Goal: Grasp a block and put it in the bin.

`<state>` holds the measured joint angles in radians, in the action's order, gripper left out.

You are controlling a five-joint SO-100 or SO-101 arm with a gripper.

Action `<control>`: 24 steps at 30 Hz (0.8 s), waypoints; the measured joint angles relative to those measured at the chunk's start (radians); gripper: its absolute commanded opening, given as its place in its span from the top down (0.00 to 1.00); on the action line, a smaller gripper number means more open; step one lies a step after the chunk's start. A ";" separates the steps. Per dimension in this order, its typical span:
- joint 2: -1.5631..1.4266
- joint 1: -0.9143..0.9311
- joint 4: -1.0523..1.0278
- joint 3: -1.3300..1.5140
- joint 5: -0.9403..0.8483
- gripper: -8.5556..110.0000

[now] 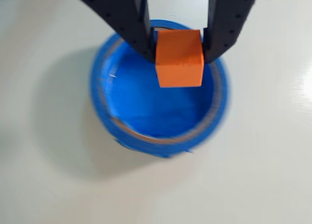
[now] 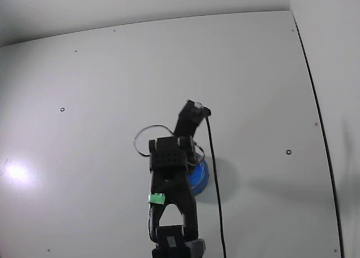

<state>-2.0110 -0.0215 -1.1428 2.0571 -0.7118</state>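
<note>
Hovering over the bin (image 1: 146, 112), the hand (image 1: 178, 50) grips the block (image 1: 179, 58).

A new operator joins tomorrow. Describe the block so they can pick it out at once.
In the wrist view, start at the round blue bin on the pale table. Above its far rim, the black gripper pinches the block between its fingers. It is a small orange-red cube, the only warm-coloured thing in view.

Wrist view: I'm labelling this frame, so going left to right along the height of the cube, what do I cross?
Pale tabletop → left edge of the round blue bin → black left gripper finger → orange cube-shaped block → black right gripper finger → pale tabletop again.
</note>
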 measured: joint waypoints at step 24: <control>-0.043 0.040 0.236 0.201 -0.025 0.72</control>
<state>-2.0540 0.0184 -0.9066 2.2580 -0.7363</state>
